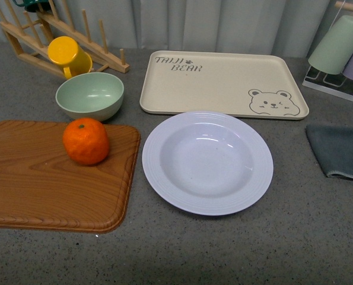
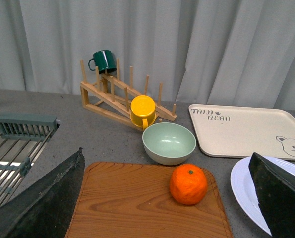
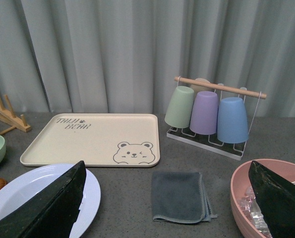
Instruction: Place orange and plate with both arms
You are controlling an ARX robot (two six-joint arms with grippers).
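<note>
While both sets of jaws gape wide, the left gripper [image 2: 167, 161] faces the orange [image 2: 188, 184] on the wooden board [image 2: 127, 198], and the right gripper [image 3: 167, 166] overlooks the plate [image 3: 23, 183] beside that board. Best to straddle the orange's middle and pinch the plate's rim.

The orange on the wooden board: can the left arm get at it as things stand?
Probably yes. The orange lies uncovered on the wooden board, ahead of the open left gripper, with nothing between them. Only the mint bowl stands close behind it.
</note>
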